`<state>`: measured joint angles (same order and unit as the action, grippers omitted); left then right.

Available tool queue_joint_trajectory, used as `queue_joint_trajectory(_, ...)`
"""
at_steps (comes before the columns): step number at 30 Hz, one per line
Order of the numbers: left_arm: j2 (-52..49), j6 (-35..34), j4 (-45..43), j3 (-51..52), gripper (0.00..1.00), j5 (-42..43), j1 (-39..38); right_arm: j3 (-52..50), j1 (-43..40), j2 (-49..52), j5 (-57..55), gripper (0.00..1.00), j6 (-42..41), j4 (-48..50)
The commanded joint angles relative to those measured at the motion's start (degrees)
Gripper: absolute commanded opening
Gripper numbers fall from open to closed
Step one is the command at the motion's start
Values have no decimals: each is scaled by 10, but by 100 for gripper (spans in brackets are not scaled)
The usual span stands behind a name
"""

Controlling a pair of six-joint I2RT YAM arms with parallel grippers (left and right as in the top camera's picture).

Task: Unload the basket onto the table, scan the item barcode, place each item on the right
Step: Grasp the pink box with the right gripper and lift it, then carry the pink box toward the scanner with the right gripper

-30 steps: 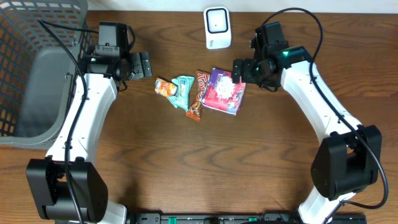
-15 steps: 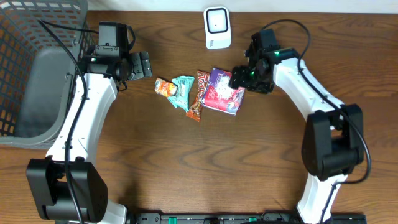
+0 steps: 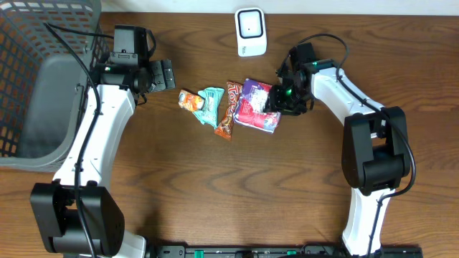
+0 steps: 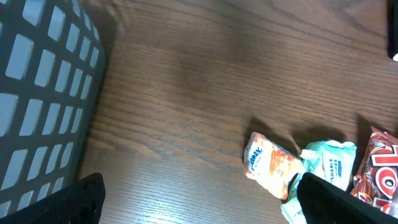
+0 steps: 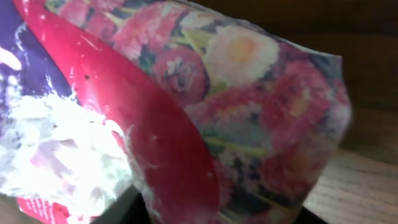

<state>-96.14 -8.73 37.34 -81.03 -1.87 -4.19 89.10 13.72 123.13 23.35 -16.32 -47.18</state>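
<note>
The item, a purple and pink flowery packet (image 3: 254, 106), lies at the table's middle, below the white scanner (image 3: 251, 30) at the back edge. My right gripper (image 3: 276, 100) is at the packet's right edge. In the right wrist view the packet (image 5: 249, 93) fills the frame and spans the gap between the two dark fingers of the right gripper (image 5: 205, 214), which are closed on it. No barcode shows. My left gripper (image 3: 166, 74) hovers open, left of the snacks, and in the left wrist view this gripper (image 4: 199, 205) holds nothing.
An orange snack pack (image 3: 190, 100), a teal packet (image 3: 211, 104) and a brown-orange candy bar (image 3: 229, 107) lie just left of the flowery packet. A grey mesh basket (image 3: 43, 79) stands at the far left. Black cables trail from both arms.
My right gripper has come down and leftward onto the flowery packet's right edge, and its jaws have narrowed onto it. The left arm has not moved.
</note>
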Motion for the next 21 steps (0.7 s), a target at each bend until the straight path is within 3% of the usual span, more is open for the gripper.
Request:
queue_joint_trajectory(1,-5,5,1,2,98,-5,3,0,-4,-21,-42,27,8,-12)
queue_joint_trajectory(2,-5,5,1,2,98,-5,3,1,-4,-28,-54,9,8,-15)
queue_joint_trajectory(3,-5,5,1,2,98,-5,3,3,-4,-37,-69,1,8,-19)
queue_joint_trajectory(13,-5,5,1,2,98,-5,3,18,21,-137,-306,1,7,-49)
queue_joint_trajectory(21,-5,5,1,2,98,-5,3,17,83,-150,-608,1,5,-58)
